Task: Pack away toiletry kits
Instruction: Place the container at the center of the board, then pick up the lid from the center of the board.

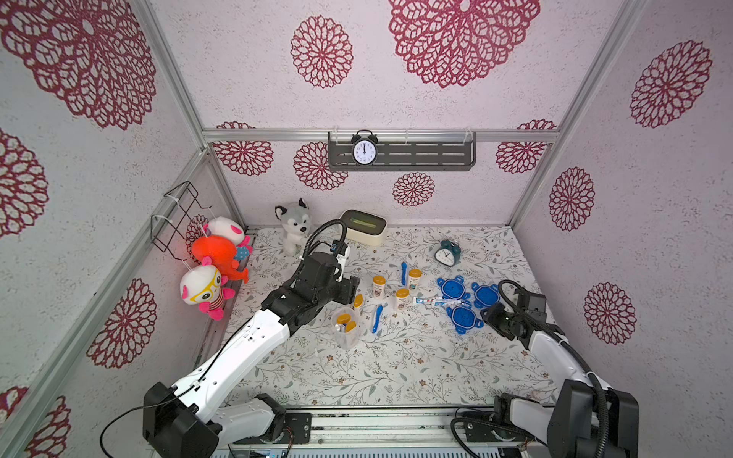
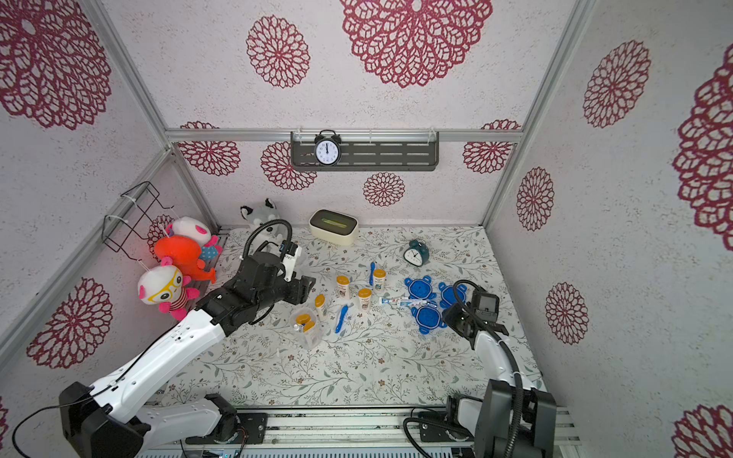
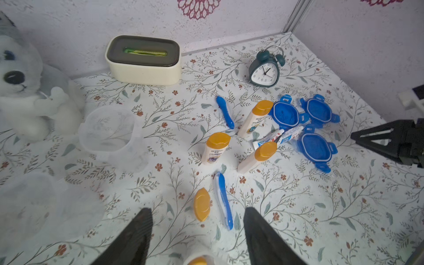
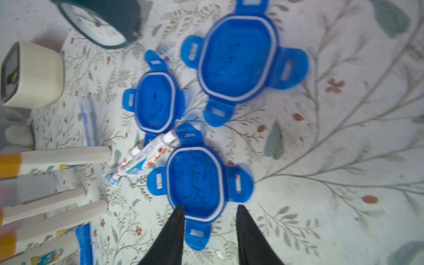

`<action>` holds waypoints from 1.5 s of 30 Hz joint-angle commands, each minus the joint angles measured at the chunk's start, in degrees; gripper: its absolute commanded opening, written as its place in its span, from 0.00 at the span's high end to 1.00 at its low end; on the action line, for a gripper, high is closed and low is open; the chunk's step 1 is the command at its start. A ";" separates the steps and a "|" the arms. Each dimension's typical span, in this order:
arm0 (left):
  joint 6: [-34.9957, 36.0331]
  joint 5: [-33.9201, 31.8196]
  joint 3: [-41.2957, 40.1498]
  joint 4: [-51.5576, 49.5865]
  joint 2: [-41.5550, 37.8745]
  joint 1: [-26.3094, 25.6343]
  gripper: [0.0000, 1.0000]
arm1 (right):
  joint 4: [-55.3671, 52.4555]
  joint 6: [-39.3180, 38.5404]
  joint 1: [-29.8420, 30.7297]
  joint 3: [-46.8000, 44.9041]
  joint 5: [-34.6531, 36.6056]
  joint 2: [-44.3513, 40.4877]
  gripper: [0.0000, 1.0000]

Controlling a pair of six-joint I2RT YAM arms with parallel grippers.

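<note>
A clear cup holds orange-capped white bottles and a small tube. My left gripper hangs open just behind it, with nothing between its fingers. Beyond the fingertips lie a bottle and a blue toothbrush. Three bottles stand mid-table beside another toothbrush and toothpaste tubes. Three blue lids lie at the right. My right gripper is open, its jaws in the air by the nearest lid. Two more clear cups show in the left wrist view.
A cream tissue box and a husky plush stand at the back of the table. The teal alarm clock sits behind the lids. Plush toys hang on the left wall. A wall shelf carries a black clock.
</note>
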 commanded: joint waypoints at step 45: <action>-3.17 17.29 4.18 17.98 16.36 0.09 0.29 | 5.16 -42.55 1.88 33.24 -16.88 35.33 0.64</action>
